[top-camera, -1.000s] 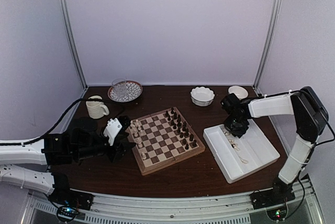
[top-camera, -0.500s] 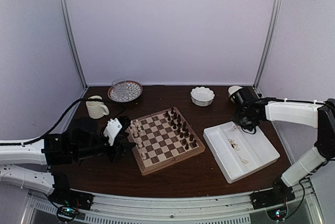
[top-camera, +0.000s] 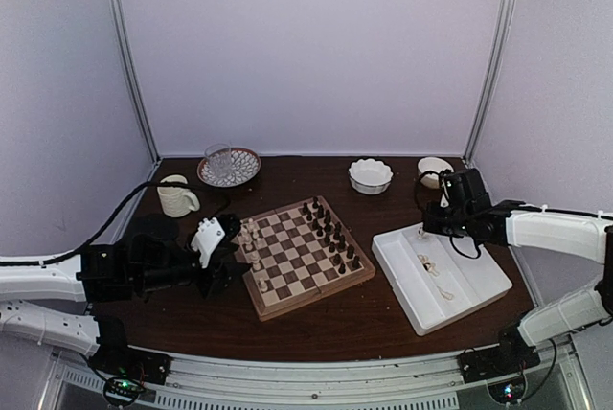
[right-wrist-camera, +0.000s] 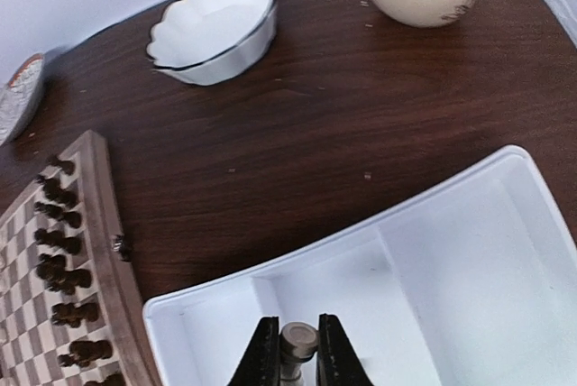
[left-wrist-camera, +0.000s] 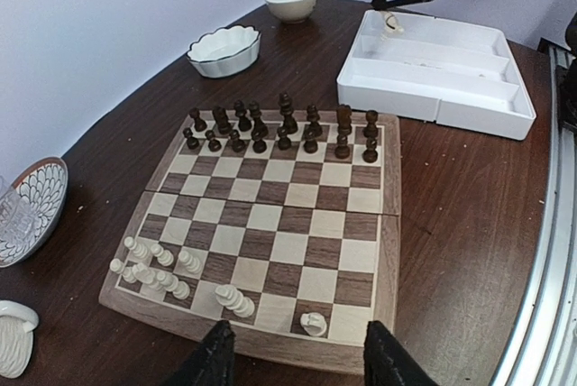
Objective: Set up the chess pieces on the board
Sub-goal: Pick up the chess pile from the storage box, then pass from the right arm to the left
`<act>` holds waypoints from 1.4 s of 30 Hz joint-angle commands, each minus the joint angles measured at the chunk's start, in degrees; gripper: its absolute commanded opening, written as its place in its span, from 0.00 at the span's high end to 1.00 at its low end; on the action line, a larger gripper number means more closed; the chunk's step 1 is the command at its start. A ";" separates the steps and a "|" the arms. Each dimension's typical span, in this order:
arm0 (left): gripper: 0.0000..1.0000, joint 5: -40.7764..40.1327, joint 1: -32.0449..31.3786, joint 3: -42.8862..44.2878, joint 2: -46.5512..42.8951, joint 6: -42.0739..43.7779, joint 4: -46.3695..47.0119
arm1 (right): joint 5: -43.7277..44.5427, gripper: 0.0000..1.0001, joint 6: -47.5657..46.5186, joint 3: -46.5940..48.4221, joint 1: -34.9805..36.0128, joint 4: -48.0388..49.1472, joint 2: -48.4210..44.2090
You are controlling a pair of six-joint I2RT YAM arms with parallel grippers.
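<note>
— While our right gripper [right-wrist-camera: 297, 350] hangs over the tray, let's take it from the top: dark table [top-camera: 383, 319], the board [top-camera: 302, 259] set at an angle mid-table, the white tray [top-camera: 479, 281] just to its right.

— And we're carrying! The jaws are pinched narrow on one cream piece [right-wrist-camera: 298, 339], above the tray's far end.

— Where does it go? Off to our left, over the tray wall and a strip of bare table. But the dark pieces [left-wrist-camera: 279, 129] line the board's tray side, and the cream pieces [left-wrist-camera: 153, 269] cluster along the opposite side.

— Right by the left gripper [left-wrist-camera: 299, 363], which hovers half-open at the board's rim with nothing between its fingers. It's the nearer arm to those rows.

— So we'd reckon on a high carry over the dark ranks. The piece's long axis seems to run along our fingers, though we can't be sure.

— Open squares aplenty mid-board. One lone piece [left-wrist-camera: 313, 323] stands near the rim, so mind that.
</note>
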 commanded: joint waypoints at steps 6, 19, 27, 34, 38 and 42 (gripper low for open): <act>0.45 9.63 0.30 1.39 5.48 2.67 11.74 | -28.41 1.00 -5.87 -0.61 2.19 15.83 -1.57; 0.42 18.71 -0.27 2.28 22.87 15.11 38.69 | -40.55 1.00 -6.21 -2.62 11.75 25.88 -7.89; 0.40 21.28 -2.37 3.14 30.80 24.52 48.92 | -43.88 1.00 -5.48 -2.87 18.07 31.83 -6.42; 0.41 21.37 -3.10 1.89 34.76 25.34 56.91 | -41.62 1.00 -5.16 -3.34 20.20 33.10 -6.11; 0.41 21.87 -3.14 4.12 37.29 23.86 56.96 | -39.80 1.00 -6.29 -3.61 20.22 31.45 -6.73; 0.41 23.01 -3.30 6.66 40.25 22.39 58.18 | -41.36 1.00 -5.20 -4.19 20.21 33.73 -6.35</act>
